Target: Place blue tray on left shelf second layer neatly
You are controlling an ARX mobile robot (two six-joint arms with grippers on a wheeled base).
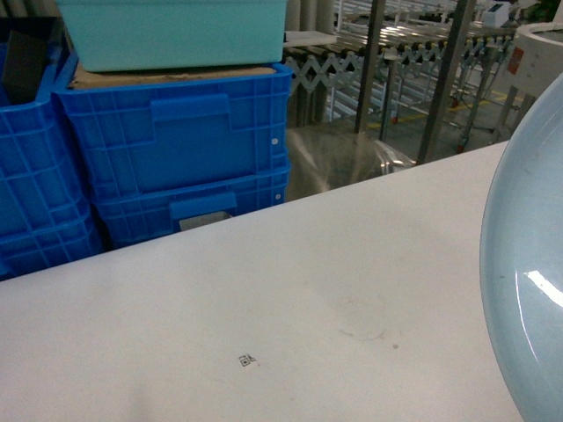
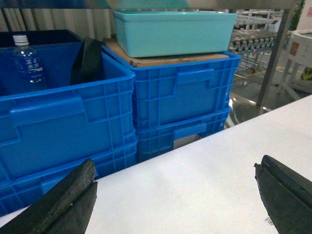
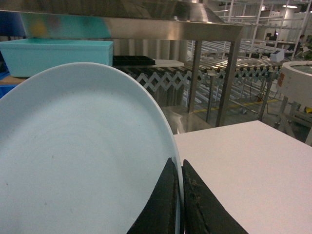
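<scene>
The blue tray (image 3: pixel 83 156) is a pale, smooth dish held up on edge above the white table (image 3: pixel 253 161). My right gripper (image 3: pixel 178 163) is shut on its rim, one finger on each side. In the head view the blue tray (image 1: pixel 528 264) fills the right edge and hides the gripper. My left gripper (image 2: pixel 175 168) is open and holds nothing, low over the table (image 2: pixel 195 185) and facing the blue crates. A shiny steel tier of the left shelf (image 3: pixel 146 24) runs across the top of the right wrist view, with an upright (image 3: pixel 231 73) under it.
Stacked bright-blue crates (image 1: pixel 176 149) stand along the table's far left edge, with a teal bin (image 1: pixel 171 31) on cardboard on top. The left crate (image 2: pixel 53 117) holds a water bottle (image 2: pixel 27 61). Roller conveyors (image 1: pixel 413 44) and a white machine (image 1: pixel 538 61) lie beyond.
</scene>
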